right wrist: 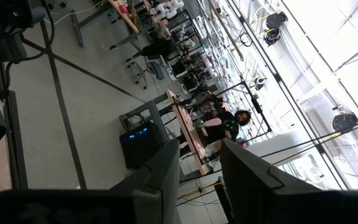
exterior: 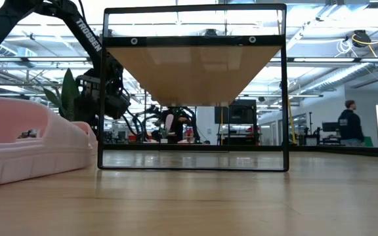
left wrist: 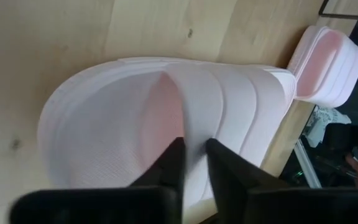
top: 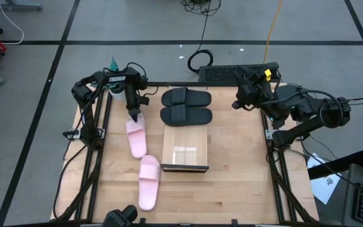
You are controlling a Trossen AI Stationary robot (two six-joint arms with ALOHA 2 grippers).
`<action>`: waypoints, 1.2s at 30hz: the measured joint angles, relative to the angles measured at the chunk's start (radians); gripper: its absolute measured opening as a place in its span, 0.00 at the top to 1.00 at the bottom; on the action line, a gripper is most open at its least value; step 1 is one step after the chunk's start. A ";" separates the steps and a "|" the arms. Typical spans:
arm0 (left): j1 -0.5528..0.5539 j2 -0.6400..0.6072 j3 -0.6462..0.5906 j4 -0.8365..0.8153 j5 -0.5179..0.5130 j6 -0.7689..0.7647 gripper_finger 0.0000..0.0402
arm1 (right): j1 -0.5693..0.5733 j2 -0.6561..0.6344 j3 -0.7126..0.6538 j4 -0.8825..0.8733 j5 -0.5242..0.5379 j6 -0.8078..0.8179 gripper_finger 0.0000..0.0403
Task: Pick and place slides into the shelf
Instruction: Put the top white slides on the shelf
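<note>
Left gripper (top: 134, 116) pinches the strap edge of the upper pink slide (top: 135, 138); thin edge grip may slip on lifting. Right gripper (top: 239, 101) idle, its jaws part open

We see a light wooden bench (top: 232, 164) with a dark frame edge. On it lie two matte black slide sandals (top: 186, 106) side by side at the far middle, two pale pink slide sandals (top: 142, 161) in a line toward the left, and a low light-wood shelf (top: 184, 150) under the black pair.
</note>
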State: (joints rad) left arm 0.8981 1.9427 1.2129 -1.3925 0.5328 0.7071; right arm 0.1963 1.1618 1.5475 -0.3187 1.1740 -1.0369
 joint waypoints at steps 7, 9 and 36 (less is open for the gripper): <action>-0.001 -0.001 0.001 -0.001 -0.026 0.006 0.97 | 0.000 0.000 0.000 0.000 0.000 0.000 0.73; -0.001 -0.001 0.001 -0.001 -0.038 -0.002 0.98 | 0.000 0.000 0.000 0.000 0.000 0.000 0.73; -0.001 -0.041 0.228 -0.181 -0.150 -0.125 1.00 | 0.000 0.000 0.000 0.000 0.002 -0.004 0.73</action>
State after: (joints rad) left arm 0.8970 1.9016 1.4409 -1.5730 0.3830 0.5825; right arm 0.1963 1.1616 1.5475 -0.3191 1.1763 -1.0411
